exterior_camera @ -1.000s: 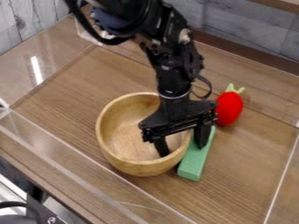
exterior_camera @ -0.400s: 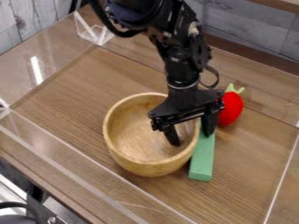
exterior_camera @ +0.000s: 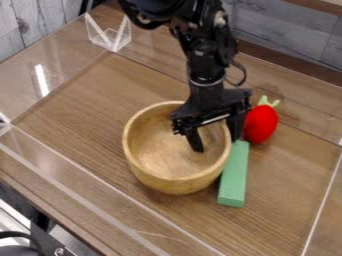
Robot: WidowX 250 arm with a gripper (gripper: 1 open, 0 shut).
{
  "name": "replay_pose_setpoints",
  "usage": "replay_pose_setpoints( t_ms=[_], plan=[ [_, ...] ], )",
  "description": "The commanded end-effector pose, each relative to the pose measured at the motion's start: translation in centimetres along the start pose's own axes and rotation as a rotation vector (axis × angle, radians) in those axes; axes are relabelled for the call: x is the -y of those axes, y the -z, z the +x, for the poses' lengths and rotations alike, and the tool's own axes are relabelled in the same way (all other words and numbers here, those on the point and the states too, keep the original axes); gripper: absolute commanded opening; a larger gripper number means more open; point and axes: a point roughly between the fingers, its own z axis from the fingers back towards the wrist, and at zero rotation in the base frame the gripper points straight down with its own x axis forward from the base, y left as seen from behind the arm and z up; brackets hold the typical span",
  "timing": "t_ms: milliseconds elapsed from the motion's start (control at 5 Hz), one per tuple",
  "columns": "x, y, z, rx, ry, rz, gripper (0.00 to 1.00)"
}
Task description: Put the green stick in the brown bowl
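Camera view gives me no brand, label or writing that I can read. I see the brown bowl near the middle of the wooden tabletop, and as far as I can see nothing lies loose inside it. My pincer points down over the bowl's rim at about 2 o'clock, released, its fingers spread and grasping nothing. The green stick lies flat on the tabletop, outside the bowl at about 4 o'clock, just beside the bowl's wall. The red strawberry toy sits at about 2 o'clock from the bowl, near the stick's far end.
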Motion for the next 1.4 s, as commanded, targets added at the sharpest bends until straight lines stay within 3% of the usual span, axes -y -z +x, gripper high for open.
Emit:
replay_pose_setpoints(
  t_ms=[0, 200, 600, 800, 1200],
  plan=[
    [-2.0, 0.7, 1.3, 0.01, 0.013, 0.026, 1.0],
    [-3.4, 0.7, 1.9, 0.017, 0.045, 0.035, 1.0],
    [-3.8, 0.7, 1.7, 0.029, 0.05, 0.055, 1.0],
    [-4.1, -1.4, 1.9, 0.035, 0.067, 0.052, 1.0],
    [0.0, -4.8, 0.1, 0.021, 0.167, 0.029, 1.0]
  ],
)
